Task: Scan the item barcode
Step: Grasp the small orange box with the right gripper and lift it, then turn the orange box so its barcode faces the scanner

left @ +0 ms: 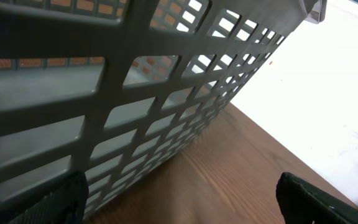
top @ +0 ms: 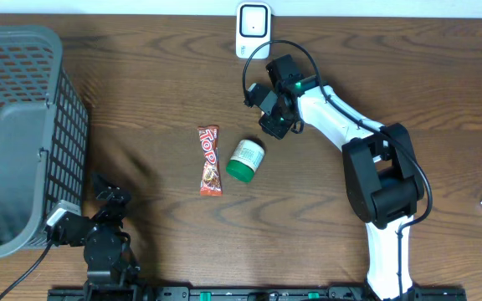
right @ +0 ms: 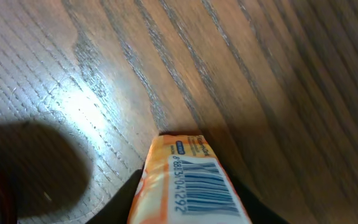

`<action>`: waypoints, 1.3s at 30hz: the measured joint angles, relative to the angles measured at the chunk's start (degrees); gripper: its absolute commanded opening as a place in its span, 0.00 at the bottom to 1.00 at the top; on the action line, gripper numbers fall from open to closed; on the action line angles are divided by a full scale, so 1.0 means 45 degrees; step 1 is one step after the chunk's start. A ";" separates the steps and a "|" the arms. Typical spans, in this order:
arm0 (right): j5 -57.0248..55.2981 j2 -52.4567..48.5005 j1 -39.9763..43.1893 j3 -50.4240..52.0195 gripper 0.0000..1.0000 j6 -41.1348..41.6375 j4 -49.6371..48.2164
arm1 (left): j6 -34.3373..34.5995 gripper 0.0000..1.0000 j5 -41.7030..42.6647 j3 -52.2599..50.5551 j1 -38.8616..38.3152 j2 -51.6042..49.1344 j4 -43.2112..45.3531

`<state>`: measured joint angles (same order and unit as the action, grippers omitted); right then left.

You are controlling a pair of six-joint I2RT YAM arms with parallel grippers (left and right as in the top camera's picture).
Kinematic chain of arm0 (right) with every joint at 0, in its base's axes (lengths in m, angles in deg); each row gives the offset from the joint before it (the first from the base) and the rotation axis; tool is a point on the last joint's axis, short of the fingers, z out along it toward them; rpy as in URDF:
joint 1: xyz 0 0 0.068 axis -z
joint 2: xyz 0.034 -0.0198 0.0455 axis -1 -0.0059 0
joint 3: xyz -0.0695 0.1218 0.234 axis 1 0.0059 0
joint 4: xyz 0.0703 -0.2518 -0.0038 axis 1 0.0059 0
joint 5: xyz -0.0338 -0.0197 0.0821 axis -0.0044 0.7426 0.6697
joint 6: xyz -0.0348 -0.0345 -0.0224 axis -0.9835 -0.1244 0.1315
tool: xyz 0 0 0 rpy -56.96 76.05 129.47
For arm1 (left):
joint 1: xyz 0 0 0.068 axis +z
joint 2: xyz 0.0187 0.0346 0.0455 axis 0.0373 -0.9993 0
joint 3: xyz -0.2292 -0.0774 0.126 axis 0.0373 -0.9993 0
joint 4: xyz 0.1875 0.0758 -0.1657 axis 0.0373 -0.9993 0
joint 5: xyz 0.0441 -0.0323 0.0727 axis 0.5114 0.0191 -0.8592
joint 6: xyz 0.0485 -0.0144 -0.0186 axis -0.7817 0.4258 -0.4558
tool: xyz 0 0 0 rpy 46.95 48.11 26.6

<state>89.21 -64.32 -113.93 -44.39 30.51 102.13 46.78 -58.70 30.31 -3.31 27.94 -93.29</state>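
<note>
Orange snack packet [right: 188,180], probably light, crinkly and slippery, sat pinched by its long edges in the narrowed right gripper [top: 274,124] near the tabletop's [top: 141,84] middle; left gripper [left: 185,199] gaped wide, empty.

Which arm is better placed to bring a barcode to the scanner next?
Right. The right claw hangs near the white scanner, and the orange packet, barcode showing, sits in its grip. The left claw is open down beside the basket, far from both.
</note>
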 measured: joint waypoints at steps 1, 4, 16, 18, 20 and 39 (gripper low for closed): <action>-0.0005 0.0000 0.0000 0.0000 0.29 0.0092 0.0000 | 0.0000 0.97 -0.0005 0.0000 0.0000 0.0000 0.0000; -0.0019 0.0010 0.0000 0.0000 0.28 0.0452 0.0024 | 0.0000 0.97 -0.0005 0.0000 0.0000 0.0000 0.0000; 0.0423 0.2822 0.0010 0.0000 0.19 0.1083 0.2011 | 0.0005 0.97 0.0000 0.0000 0.0000 0.0000 0.0000; 0.0806 0.3759 0.0024 -0.0005 0.19 0.0923 0.2312 | 0.0000 0.97 0.0000 0.0000 0.0000 0.0000 0.0000; 0.1394 0.4677 0.0058 -0.0005 0.15 0.0670 0.2608 | 0.0000 0.97 0.0000 0.0000 0.0000 0.0000 0.0000; 1.1040 0.7135 0.2608 0.0345 0.01 -0.9306 0.6654 | 0.0000 0.97 0.0000 0.0000 0.0000 0.0000 0.0000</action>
<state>138.89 -32.21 -102.20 -42.84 -11.37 132.07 46.78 -58.70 30.31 -3.31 27.94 -93.29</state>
